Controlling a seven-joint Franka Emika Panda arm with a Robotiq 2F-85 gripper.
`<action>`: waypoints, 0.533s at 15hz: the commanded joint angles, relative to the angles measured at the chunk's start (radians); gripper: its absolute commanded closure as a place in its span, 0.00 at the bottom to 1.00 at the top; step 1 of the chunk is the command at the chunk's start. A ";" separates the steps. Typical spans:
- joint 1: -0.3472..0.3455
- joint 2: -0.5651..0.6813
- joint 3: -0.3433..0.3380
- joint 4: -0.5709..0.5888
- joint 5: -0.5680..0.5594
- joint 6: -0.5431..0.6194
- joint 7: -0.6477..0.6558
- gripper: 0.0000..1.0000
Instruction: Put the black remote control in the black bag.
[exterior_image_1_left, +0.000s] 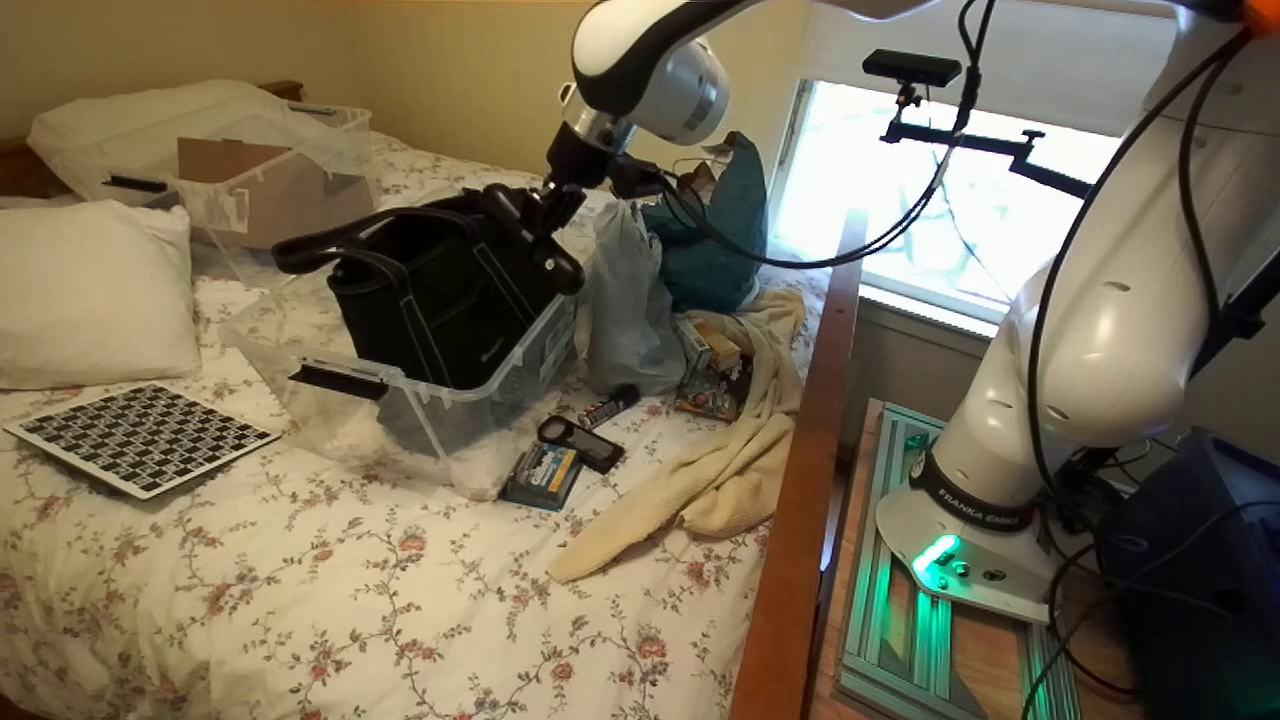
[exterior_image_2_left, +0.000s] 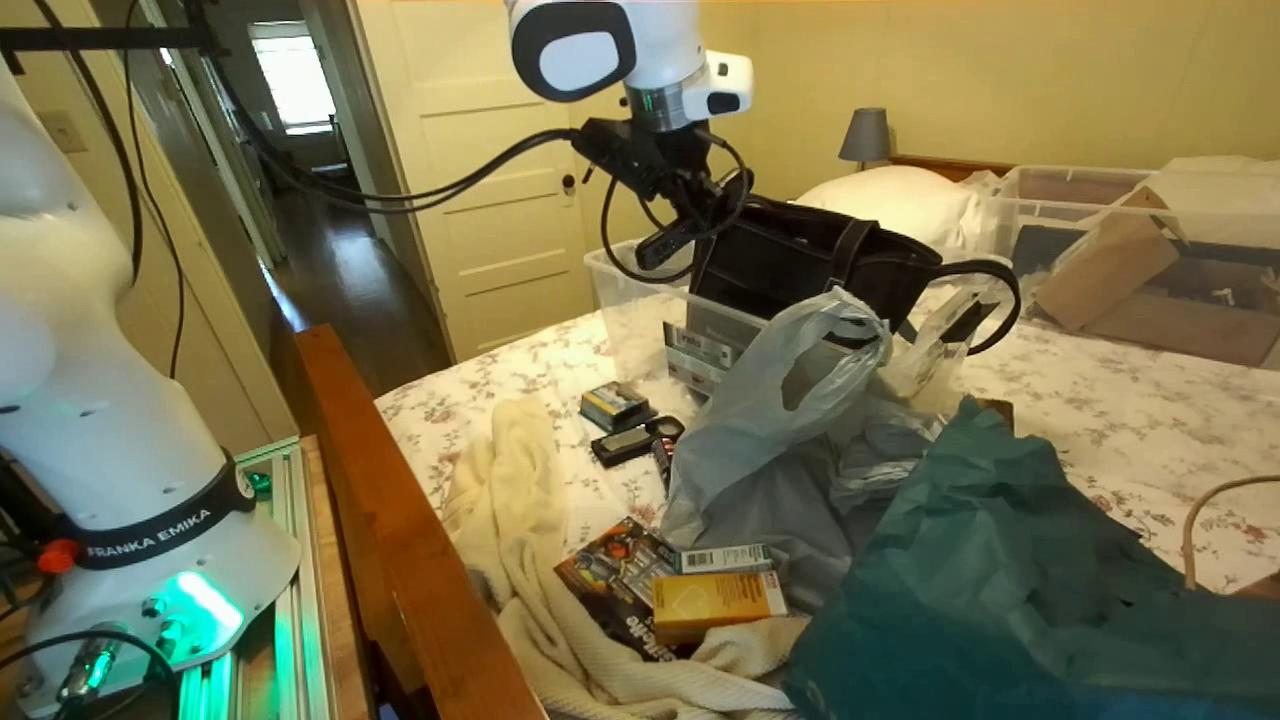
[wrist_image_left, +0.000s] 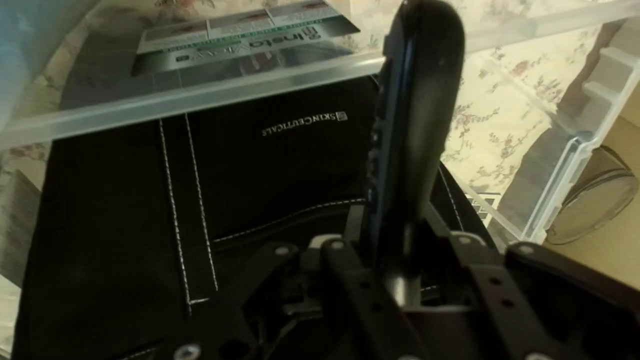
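Observation:
The black bag (exterior_image_1_left: 440, 310) stands boxy and upright inside a clear bin, its strap handles at the top. It also shows in an exterior view (exterior_image_2_left: 770, 260) and, with white stitching, in the wrist view (wrist_image_left: 260, 170). My gripper (wrist_image_left: 400, 225) is shut on the slim black remote control (wrist_image_left: 420, 100), which sticks out beyond the fingertips. In an exterior view my gripper (exterior_image_1_left: 560, 205) is at the bag's upper edge and the remote (exterior_image_1_left: 550, 255) appears in front of the bag's side. In an exterior view the remote (exterior_image_2_left: 665, 243) is beside the bag's top, outside the mouth.
The clear bin (exterior_image_1_left: 465, 395) surrounds the bag's lower part. A grey plastic bag (exterior_image_2_left: 770, 420) and a teal bundle (exterior_image_2_left: 980, 570) stand close by. A dark gadget (exterior_image_1_left: 582, 443), a small box (exterior_image_1_left: 543, 476) and a cream cloth (exterior_image_1_left: 720, 475) lie on the bed. A checkered board (exterior_image_1_left: 145, 438) lies at the side.

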 joint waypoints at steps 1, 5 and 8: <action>-0.011 0.097 0.020 0.146 -0.016 -0.070 -0.026 0.93; -0.016 0.166 0.029 0.252 -0.106 -0.099 0.004 0.93; -0.016 0.215 0.031 0.331 -0.201 -0.106 0.026 0.93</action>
